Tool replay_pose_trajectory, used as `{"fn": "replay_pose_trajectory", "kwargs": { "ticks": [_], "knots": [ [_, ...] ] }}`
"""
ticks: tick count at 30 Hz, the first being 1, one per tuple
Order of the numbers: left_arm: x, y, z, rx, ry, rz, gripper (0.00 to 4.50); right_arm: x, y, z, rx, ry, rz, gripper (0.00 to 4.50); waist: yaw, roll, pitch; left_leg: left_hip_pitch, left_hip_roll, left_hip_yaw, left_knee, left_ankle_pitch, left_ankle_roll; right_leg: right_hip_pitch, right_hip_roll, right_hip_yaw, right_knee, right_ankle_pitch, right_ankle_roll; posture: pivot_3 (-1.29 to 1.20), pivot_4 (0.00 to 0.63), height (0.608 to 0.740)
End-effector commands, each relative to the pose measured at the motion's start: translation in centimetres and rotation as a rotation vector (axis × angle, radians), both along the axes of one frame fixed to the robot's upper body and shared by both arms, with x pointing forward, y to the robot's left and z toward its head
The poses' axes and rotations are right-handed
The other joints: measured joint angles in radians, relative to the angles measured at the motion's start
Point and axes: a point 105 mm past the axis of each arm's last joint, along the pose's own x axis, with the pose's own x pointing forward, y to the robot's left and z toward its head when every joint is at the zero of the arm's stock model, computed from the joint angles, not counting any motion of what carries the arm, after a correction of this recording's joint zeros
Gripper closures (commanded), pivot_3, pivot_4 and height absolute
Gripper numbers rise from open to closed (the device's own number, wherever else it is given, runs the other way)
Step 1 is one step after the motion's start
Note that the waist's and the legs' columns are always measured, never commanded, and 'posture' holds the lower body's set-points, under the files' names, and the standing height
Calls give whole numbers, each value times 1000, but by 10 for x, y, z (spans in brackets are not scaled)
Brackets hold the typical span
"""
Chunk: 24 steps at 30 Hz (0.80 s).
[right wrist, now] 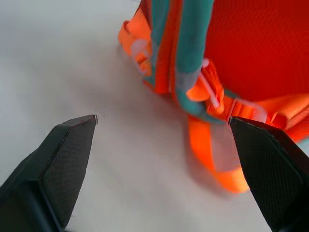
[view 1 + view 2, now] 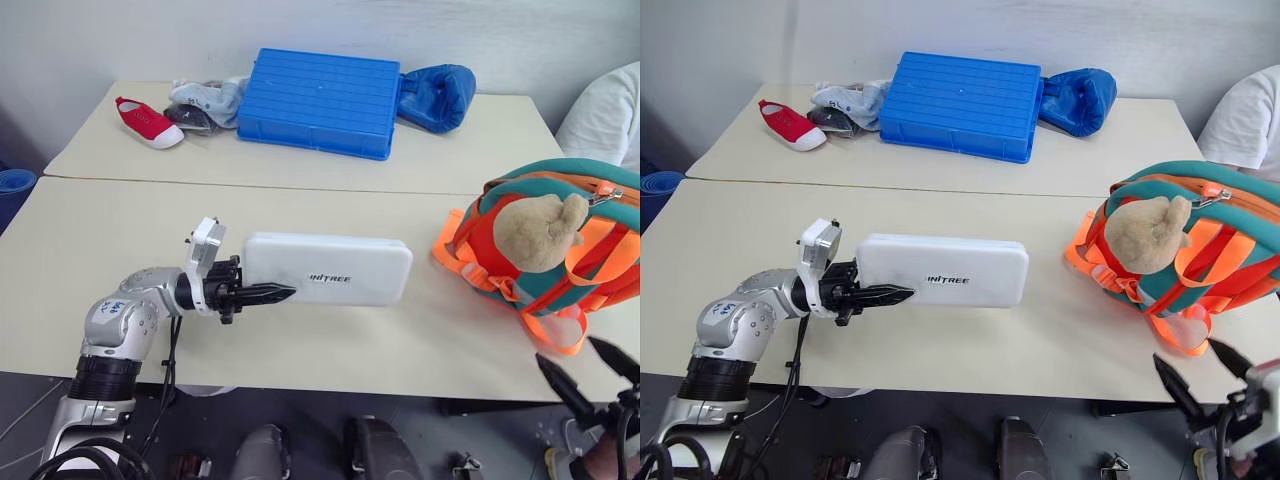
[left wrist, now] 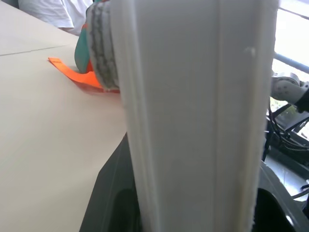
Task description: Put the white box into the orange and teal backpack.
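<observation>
Box: white box [image 2: 330,268], flat, rounded corners, dark lettering; left gripper [image 2: 268,293] clamps its end.
Room: bare table [image 2: 120,250] between it and orange and teal backpack [image 2: 545,270].
Right gripper [image 1: 161,164]: fingers spread wide, empty.

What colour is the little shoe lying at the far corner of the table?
The shoe is red with a white sole, seen best in the left eye view.

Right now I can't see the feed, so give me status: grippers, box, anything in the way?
Left gripper shut on white box, held above the table. Right gripper open, empty, near backpack. Path between box and backpack clear.
</observation>
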Motion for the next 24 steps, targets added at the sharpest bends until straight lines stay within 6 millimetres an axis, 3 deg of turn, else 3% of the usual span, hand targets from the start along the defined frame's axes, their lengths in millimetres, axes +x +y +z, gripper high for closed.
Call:
{"fn": "replay_pose_trajectory", "kwargs": {
  "ticks": [1,4,6,9,12,17,18,24],
  "knots": [
    [0,0,9,-13,-43,-9,2980,19,-17,5,-4,-29,12,23,3,0,0,0,0,0,0,0,0,0,0,0,0,0,0,0,150,740],
    [0,1,11,-10,-42,6,2980,46,-23,13,4,-80,49,192,3,1,0,0,0,0,0,1,0,0,1,-1,0,0,0,0,150,740],
    [1,4,15,-11,-47,19,2980,63,-7,26,32,-124,118,574,3,1,0,0,0,0,0,2,-1,-1,1,-1,1,0,0,0,150,740],
    [8,12,27,-63,-29,79,2980,76,19,32,35,-132,218,1618,3,1,1,0,0,-1,0,3,-3,-2,2,-1,4,0,0,0,150,740],
    [30,31,44,-184,28,248,2980,84,39,31,38,-119,287,2555,3,1,1,0,1,-1,1,3,-2,-2,1,-2,5,0,0,0,150,740],
    [34,58,32,-135,32,336,2980,90,63,37,65,-127,356,4273,0,1,1,-1,0,-1,2,5,-6,-2,2,-2,6,0,0,0,150,740],
    [33,59,30,-128,41,332,2980,89,67,38,68,-125,371,4461,2,1,1,-1,0,-1,1,5,-7,-2,2,-2,5,0,0,0,150,740],
    [30,58,26,-125,49,320,2980,88,73,45,60,-162,375,4461,7,-1,1,-2,0,-2,3,5,-6,-1,1,-2,5,0,1,0,150,740]
  ]
}}
